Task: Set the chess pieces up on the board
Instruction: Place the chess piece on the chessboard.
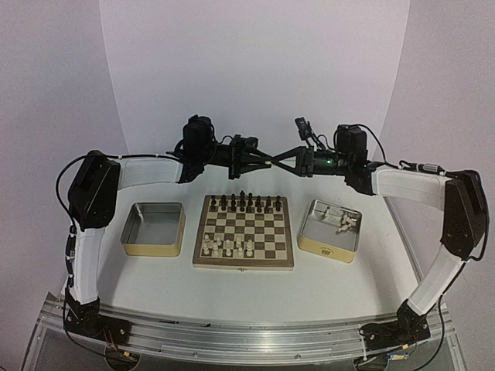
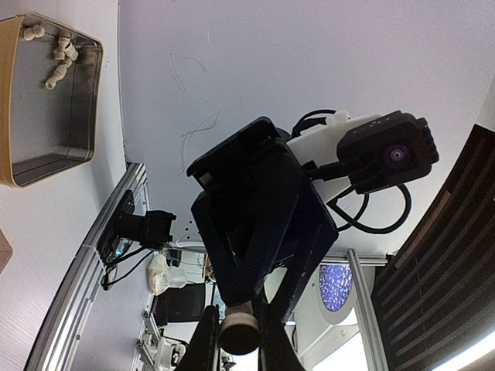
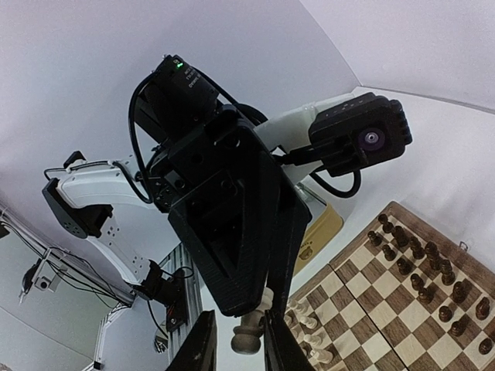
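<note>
Wide white worktop (image 1: 325,290), and both arms are up over it: left arm (image 1: 93,193) and right arm (image 1: 464,209) reach in from either side and meet nose to nose in the air above the far edge of the board (image 1: 244,266). The board sits mid-worktop, between two metal tins. The left tin (image 1: 151,249) is just beside its left edge. The right tin (image 1: 325,251) is just off its right edge, with a small heap of cream-white chess pieces (image 1: 346,222) in its far right corner.

On the board, the dark pieces (image 1: 244,202) line the far edge. More cream-white pieces (image 1: 228,246) cluster on the near rows, towards the near left corner.

Up top, the left gripper (image 1: 267,160) is clamped tight on a single cream piece (image 2: 237,331). Its wrist camera shows the round base squeezed between both fingers.

The right gripper (image 1: 278,159) points straight at it, tip to tip. From the right wrist view, its fingers (image 3: 280,344) stand on either side of that same held piece. One finger is right beside it, and a gap shows on the other side. So those jaws are apart, bracketing the piece rather than pinching it.
</note>
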`<state>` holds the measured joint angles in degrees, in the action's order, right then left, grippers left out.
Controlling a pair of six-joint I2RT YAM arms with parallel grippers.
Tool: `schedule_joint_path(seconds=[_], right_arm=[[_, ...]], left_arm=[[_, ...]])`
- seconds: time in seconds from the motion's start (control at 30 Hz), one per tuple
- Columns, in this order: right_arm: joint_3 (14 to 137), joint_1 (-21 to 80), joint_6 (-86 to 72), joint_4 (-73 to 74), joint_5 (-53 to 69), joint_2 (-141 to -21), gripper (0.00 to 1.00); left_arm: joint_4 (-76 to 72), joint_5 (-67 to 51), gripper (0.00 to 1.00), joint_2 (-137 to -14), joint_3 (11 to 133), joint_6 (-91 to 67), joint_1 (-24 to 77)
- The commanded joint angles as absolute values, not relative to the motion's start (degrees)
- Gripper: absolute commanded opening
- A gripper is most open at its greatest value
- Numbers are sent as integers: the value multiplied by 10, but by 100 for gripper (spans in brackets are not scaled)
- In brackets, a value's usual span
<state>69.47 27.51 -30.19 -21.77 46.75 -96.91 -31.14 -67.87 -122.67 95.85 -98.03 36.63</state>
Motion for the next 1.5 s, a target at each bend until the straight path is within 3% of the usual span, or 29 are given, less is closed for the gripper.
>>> schedule_joint_path(seconds=[0.0, 0.23, 0.47, 0.8, 1.0, 1.47], right_arm=[[716, 275, -304, -237, 485, -978, 18], [711, 276, -306, -237, 486, -976, 18], [710, 275, -308, -237, 489, -976, 9], [715, 279, -312, -238, 500, -983, 4], [719, 282, -314, -238, 504, -987, 10], [725, 282, -313, -239, 511, -994, 12]], left_arm=[[-337, -687, 0, -1222, 965, -987, 362], [-340, -683, 0, -1218, 957, -987, 361], [-342, -680, 0, -1213, 950, -987, 361], [-344, -673, 0, -1209, 945, -985, 361], [-344, -671, 0, -1209, 944, -985, 361], [-350, -672, 0, -1216, 949, -990, 361]])
